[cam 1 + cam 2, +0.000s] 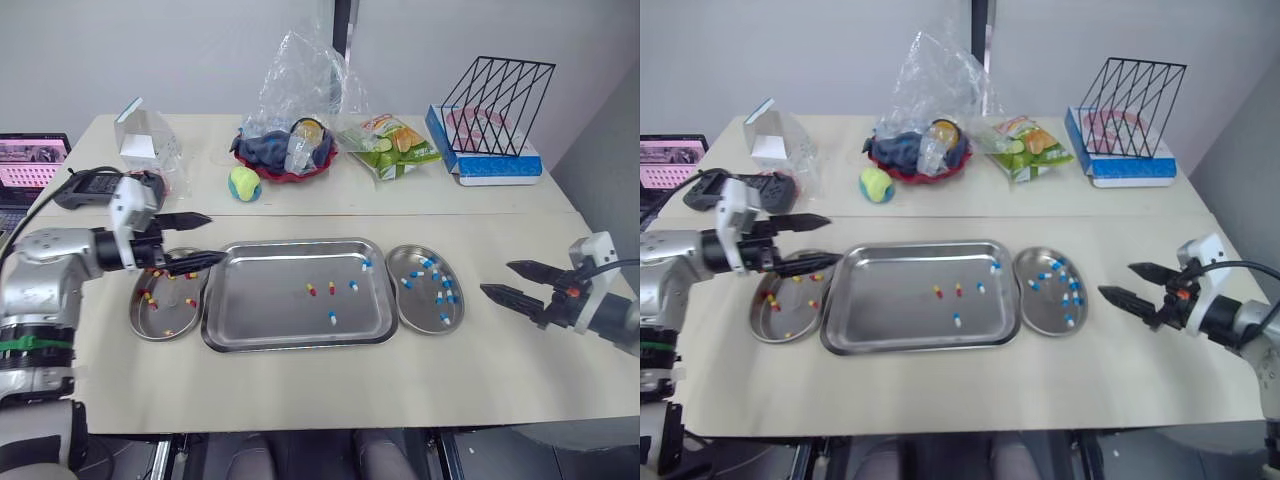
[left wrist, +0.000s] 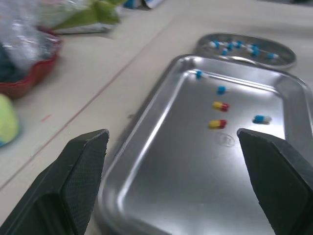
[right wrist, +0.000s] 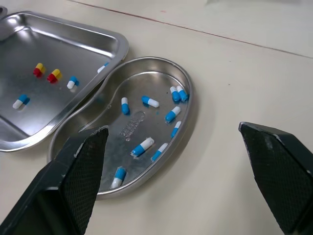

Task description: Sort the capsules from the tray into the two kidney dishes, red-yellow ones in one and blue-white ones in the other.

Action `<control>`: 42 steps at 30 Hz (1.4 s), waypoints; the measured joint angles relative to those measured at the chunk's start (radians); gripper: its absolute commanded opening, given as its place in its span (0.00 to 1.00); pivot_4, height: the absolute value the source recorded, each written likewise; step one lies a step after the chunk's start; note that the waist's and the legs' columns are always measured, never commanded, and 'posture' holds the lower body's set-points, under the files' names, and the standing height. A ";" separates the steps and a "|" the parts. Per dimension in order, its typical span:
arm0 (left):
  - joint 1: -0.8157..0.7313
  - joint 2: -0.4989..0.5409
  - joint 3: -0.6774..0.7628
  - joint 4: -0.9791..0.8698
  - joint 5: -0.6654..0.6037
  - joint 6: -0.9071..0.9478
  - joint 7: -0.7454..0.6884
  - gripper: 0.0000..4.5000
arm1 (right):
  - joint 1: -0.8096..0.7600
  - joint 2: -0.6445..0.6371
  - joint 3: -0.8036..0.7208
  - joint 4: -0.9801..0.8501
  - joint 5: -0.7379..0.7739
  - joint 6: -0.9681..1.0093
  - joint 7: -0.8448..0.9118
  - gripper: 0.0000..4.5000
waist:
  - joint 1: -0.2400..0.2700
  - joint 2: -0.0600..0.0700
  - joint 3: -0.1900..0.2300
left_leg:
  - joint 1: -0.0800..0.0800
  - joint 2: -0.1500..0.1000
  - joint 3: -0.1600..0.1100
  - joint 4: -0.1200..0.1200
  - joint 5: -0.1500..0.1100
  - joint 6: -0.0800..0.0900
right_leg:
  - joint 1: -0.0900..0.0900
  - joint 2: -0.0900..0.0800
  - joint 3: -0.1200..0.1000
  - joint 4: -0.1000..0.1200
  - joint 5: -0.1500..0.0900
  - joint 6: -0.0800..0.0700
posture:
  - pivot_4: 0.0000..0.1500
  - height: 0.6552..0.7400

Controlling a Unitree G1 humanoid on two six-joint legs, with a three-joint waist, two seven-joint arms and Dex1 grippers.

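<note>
A steel tray (image 1: 260,335) lies mid-table holding two red-yellow capsules (image 1: 310,290) and three blue-white capsules (image 1: 332,318). The left kidney dish (image 1: 140,320) holds several red-yellow capsules. The right kidney dish (image 1: 405,310) holds several blue-white capsules (image 3: 144,146). My left gripper (image 1: 200,240) is open, hovering over the gap between the left dish and the tray's left end, empty. My right gripper (image 1: 505,280) is open and empty, to the right of the right dish (image 3: 156,78), apart from it.
Behind the tray sit a yellow-green ball (image 1: 244,183), a red bowl with a plastic bag (image 1: 290,150), a green snack packet (image 1: 390,145), a black wire rack on a blue box (image 1: 495,110) and a clear packet (image 1: 145,140). A laptop (image 1: 30,165) stands far left.
</note>
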 measured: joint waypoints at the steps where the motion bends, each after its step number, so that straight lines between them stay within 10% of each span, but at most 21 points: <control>1: -0.016 -0.014 -0.032 0.004 0.017 -0.013 -0.018 0.98 | 0.020 0.004 -0.011 -0.021 0.012 0.003 0.000 1.00 | 0.003 0.000 0.000 | -0.001 0.000 -0.001 0.001 0.000 0.000 | 0.000 0.000 0.000 0.000 0.000 0.000 | 1.00 0.73; 13: -0.255 -0.239 -0.258 0.317 0.212 -0.256 -0.166 0.98 | 0.162 0.055 -0.085 -0.239 0.076 -0.001 -0.030 1.00 | 0.013 0.000 0.000 | -0.005 -0.012 -0.026 0.012 -0.002 0.004 | 0.012 0.000 -0.001 0.000 -0.002 0.003 | 1.00 0.73; 30: -0.463 -0.484 -0.348 0.816 0.492 -0.507 0.023 0.98 | 0.215 0.086 -0.100 -0.379 0.191 0.033 -0.108 1.00 | 0.009 0.000 0.000 | -0.010 -0.041 -0.076 0.014 -0.003 0.006 | 0.017 0.000 -0.002 -0.001 -0.003 0.005 | 1.00 0.73; 42: -0.479 -0.509 -0.332 0.848 0.506 -0.509 0.014 0.13 | 0.223 0.076 -0.101 -0.370 0.189 0.027 -0.104 1.00 | 0.009 0.000 0.000 | -0.014 -0.042 -0.079 0.018 -0.004 0.007 | 0.017 0.000 -0.004 0.000 -0.004 0.006 | 1.00 0.73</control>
